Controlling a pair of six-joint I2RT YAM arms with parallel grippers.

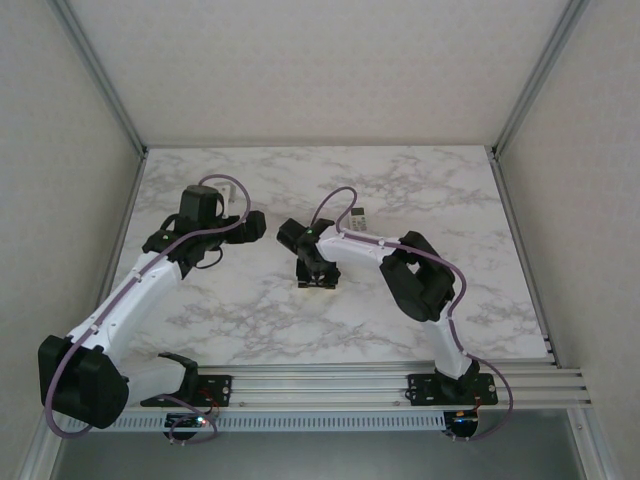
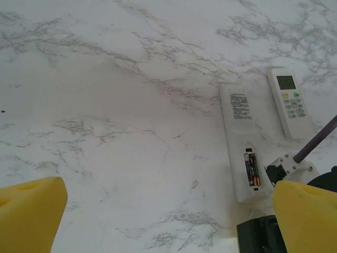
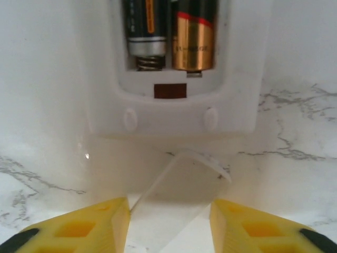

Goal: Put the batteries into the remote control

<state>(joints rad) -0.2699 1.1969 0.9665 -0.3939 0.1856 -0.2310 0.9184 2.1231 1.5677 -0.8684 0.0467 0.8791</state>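
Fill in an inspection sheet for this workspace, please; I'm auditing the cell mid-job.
Surface: white, grey-veined marble-look tabletop.
Job's things: white face-down remote control, compartment open; two dark-and-copper cylindrical batteries seated side by side.
Clutter: second white remote with green display, face up; thin white flat piece beside the compartment.
Grippers: left gripper open, empty; right gripper astride the flat piece, grip unclear.
Cables: purple cables along both arms.
Surroundings: pale walls, aluminium frame posts.

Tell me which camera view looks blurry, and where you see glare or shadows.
Right wrist view: soft focus on the batteries and right claw, sheen on the gold battery. Left wrist view: sharp, evenly lit remote. Top view: flat light, faint shadows on the table.
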